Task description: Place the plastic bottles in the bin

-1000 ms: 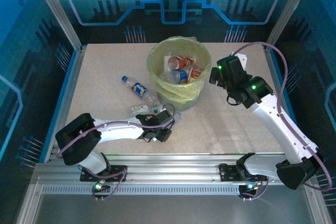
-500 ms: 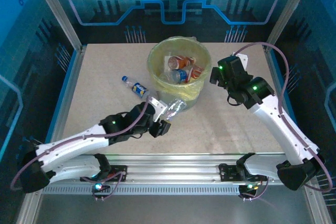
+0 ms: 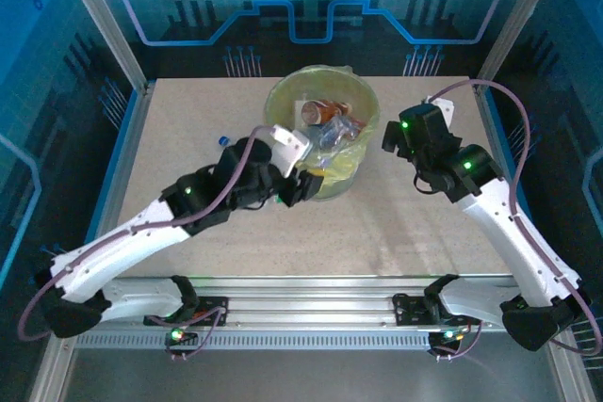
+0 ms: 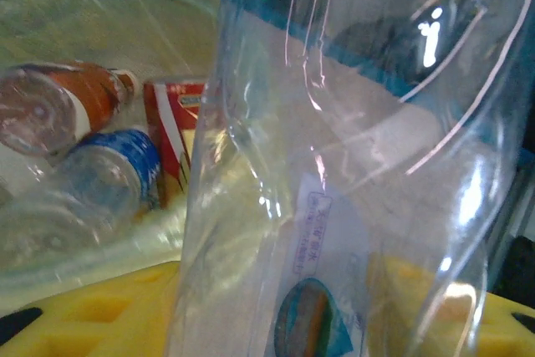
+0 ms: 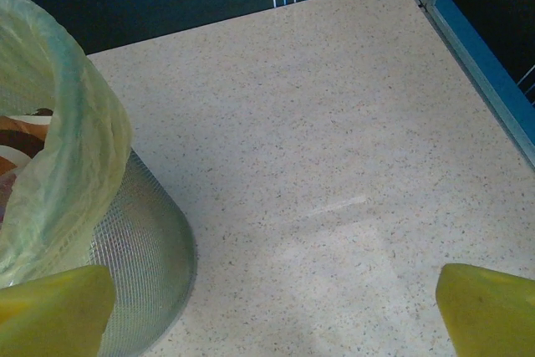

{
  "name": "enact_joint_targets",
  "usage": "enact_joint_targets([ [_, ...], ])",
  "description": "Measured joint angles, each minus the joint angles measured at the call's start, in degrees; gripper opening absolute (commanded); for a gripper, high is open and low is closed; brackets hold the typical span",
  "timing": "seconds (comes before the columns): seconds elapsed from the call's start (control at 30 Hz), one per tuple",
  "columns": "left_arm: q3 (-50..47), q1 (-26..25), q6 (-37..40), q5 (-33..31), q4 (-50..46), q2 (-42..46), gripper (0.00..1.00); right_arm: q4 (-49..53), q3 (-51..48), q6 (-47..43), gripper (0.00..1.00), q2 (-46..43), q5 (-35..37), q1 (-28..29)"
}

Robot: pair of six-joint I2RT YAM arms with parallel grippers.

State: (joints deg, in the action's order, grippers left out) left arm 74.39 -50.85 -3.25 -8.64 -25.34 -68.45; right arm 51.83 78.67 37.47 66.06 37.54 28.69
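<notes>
- Furthest left, a small clear plastic bottle with a blue cap (image 3: 224,141) lies on the speckled beige table (image 3: 188,120). Most of it is hidden behind the left arm.
- Next, the left gripper (image 4: 284,328) has its yellow fingers (image 4: 92,319) closed onto a large clear crumpled plastic bottle (image 4: 334,140). The bottle stands upright between them, with a printed label low on its wall.
- From above, this held bottle reaches from the near rim over the open mouth of the bin. Its clear body is hard to tell apart from the bag there.
- Just beyond the left gripper, at the middle back of the table, stands the big round bin (image 5: 75,156). It has a mesh wall and is lined with a translucent yellow-green plastic bag.
- Inside the bin lie an orange-brown labelled bottle (image 4: 63,106), a blue labelled bottle (image 4: 113,169) and a red-and-white pack (image 4: 171,119), close together.
- To the right of the bin, the right gripper (image 5: 267,311) hovers above bare table. Its yellow fingers are spread wide apart with nothing between them, and the bin's mesh wall is just off its left finger.
</notes>
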Motion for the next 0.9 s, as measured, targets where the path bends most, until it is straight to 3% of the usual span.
enact_joint_targets([
  [0.27,14.8,8.0,0.9,2.2,-3.2,-13.5,0.48,0.0,0.0,0.0,1.0,0.0,0.0,-0.3],
  [0.57,27.6,10.9,5.2,5.6,-8.9,-25.4,0.51,0.0,0.0,0.0,1.0,0.0,0.0,-1.1],
  [0.9,29.5,11.8,8.4,6.6,-13.7,-31.3,0.57,0.0,0.0,0.0,1.0,0.3,-0.1,-2.1],
])
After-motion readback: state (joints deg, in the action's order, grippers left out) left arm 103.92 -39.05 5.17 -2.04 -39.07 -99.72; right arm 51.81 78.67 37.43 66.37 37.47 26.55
